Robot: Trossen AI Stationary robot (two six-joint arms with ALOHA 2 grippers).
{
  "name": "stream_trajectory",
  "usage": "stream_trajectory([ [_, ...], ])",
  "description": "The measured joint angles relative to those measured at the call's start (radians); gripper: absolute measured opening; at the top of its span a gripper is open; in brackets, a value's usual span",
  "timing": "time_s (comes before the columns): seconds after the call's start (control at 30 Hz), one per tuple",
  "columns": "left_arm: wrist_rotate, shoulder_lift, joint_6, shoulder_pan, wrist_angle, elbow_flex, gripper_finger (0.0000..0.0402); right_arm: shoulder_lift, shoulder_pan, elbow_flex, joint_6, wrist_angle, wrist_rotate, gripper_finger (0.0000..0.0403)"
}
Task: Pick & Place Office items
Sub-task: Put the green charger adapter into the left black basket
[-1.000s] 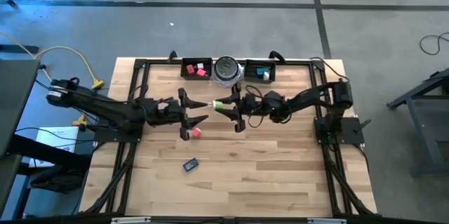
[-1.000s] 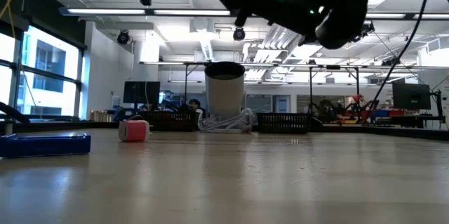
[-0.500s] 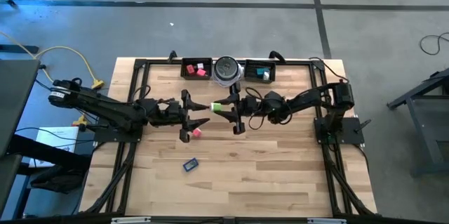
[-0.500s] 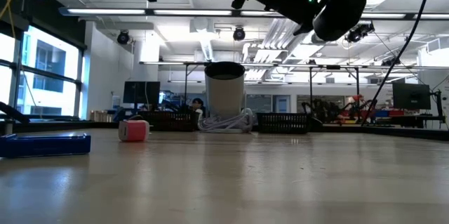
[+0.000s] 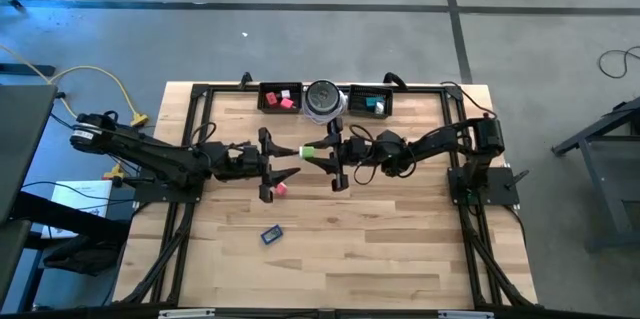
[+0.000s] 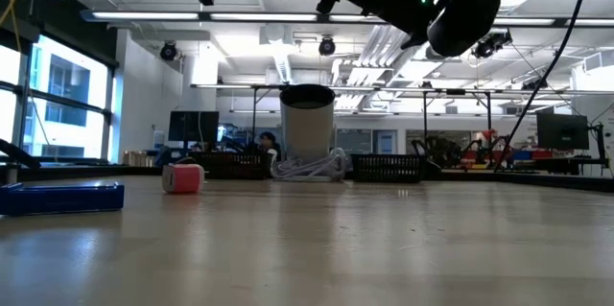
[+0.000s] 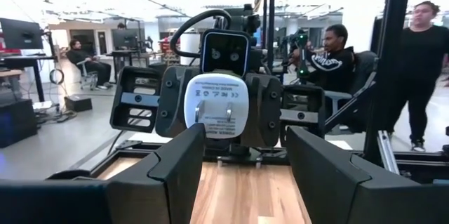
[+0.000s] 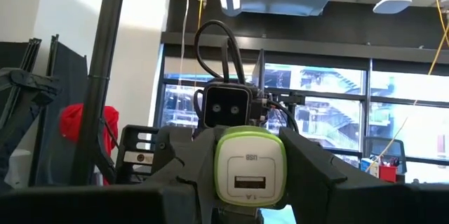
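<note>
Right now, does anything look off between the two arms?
Yes: the right gripper holds a white-and-green charger in mid-air, facing the open left gripper, as if for a handover. Nothing looks spilled.

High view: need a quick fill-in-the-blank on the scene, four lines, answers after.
1. The white-and-green charger is gripped by the ___ gripper.
2. The left gripper faces the charger with its fingers ___.
3. The small block lying loose on the table is ___.
4. Nearer the front edge than that block lies the ___ flat piece.

Missing words: right; open; pink; blue
</note>
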Motion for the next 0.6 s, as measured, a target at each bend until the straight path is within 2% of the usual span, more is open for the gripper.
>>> stream_trajectory([
  [0.6,-0.027,0.001,0.020,0.003,-0.013,0.002,0.0199,-0.013,-0.021,0.000,-0.002,-0.014,-0.014,0.0120],
])
